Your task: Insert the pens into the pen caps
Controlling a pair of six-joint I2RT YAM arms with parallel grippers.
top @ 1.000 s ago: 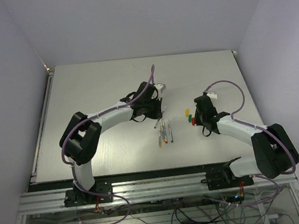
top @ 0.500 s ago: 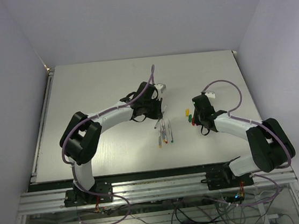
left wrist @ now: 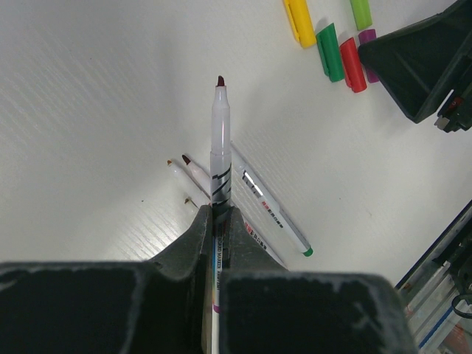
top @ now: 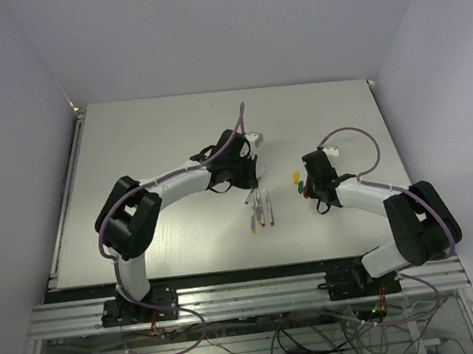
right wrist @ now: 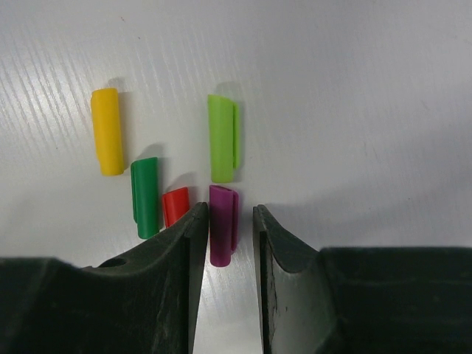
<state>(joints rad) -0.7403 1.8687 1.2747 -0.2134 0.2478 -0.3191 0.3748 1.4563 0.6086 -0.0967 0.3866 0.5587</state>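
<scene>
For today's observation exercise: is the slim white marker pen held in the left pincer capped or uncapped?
Uncapped: the slim white marker pen in the left pincer shows its bare dark tip.

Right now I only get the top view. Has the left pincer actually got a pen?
Observer: Yes. The left wrist view shows the left pincer shut on a pen, with the bare dark tip pointing away from it.
Operator: Right side, which cap?
Observer: The right pincer straddles the purple cap, which lies flat. A gap shows on one side, so it's not clamped.
Operator: Anything crowding it?
Observer: The red cap lies close beside it, and a light green cap just beyond.
</scene>
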